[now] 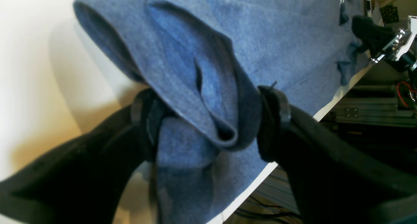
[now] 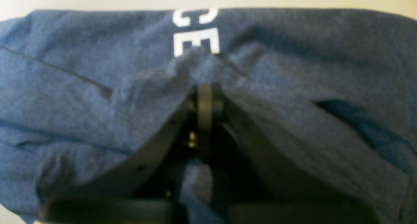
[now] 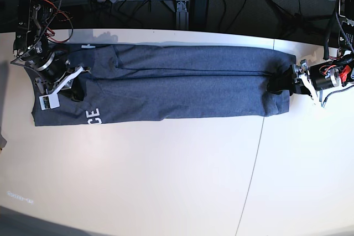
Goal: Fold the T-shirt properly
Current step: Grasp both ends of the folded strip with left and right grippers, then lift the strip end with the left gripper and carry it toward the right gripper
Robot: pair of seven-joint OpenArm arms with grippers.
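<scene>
Garment: a heathered blue-grey cotton T-shirt (image 3: 193, 95) lies on the white bench (image 3: 138, 181) as a long, wide strip, running crosswise in the base view from beneath one arm to the other. A long crease or layer edge runs along most of its length. White block letters, "CE" legible, show on the part nearer the right arm, close to the long edge on the lower side of the base view.

Left black end effector (image 1: 208, 126): at one short end of the strip; fingers apart, with a raised, rolled bunch of fabric between them. Cannot tell whether the bunch is firmly gripped.

Right black end effector (image 2: 208, 103): over the lettered portion, fingertips together, pointing at the fabric beside the letters. Cloth around the tips is rumpled, with several ridges and a dark hollow under one fold. Contact with the cloth cannot be judged; tips blurred in the wrist view.
</scene>
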